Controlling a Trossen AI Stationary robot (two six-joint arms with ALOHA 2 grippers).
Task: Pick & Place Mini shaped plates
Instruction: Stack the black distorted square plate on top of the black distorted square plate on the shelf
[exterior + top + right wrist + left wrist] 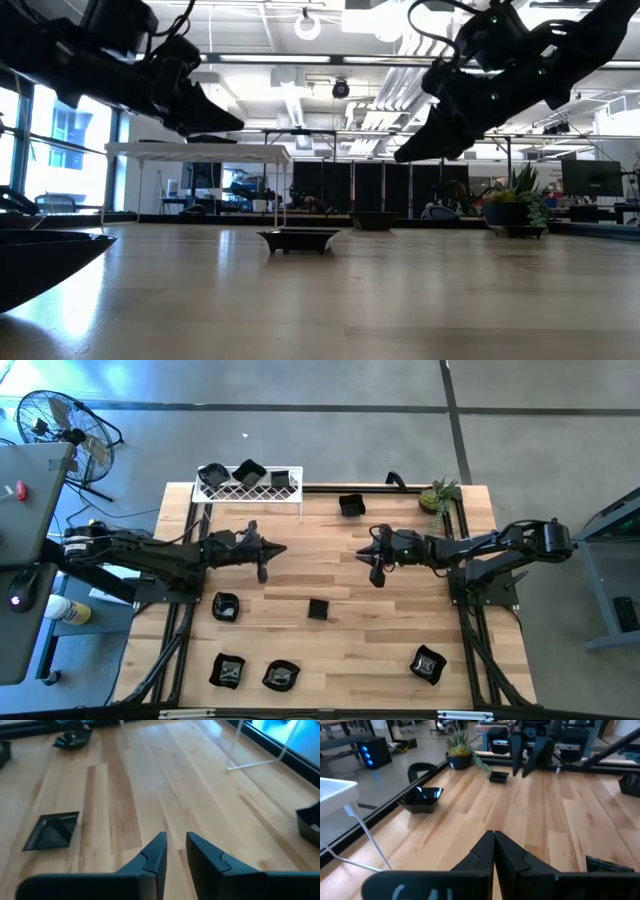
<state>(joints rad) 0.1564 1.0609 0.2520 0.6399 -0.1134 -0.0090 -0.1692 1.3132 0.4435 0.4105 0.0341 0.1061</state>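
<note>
Both arms are hovering above the surface (400,620), empty. The left gripper (282,548) has jaws pressed together; the right gripper (360,554) has jaws slightly parted. The square plate (318,609), away from the rack (250,488), is lying between them; opening wider before descending over its rim seems wise.
</note>
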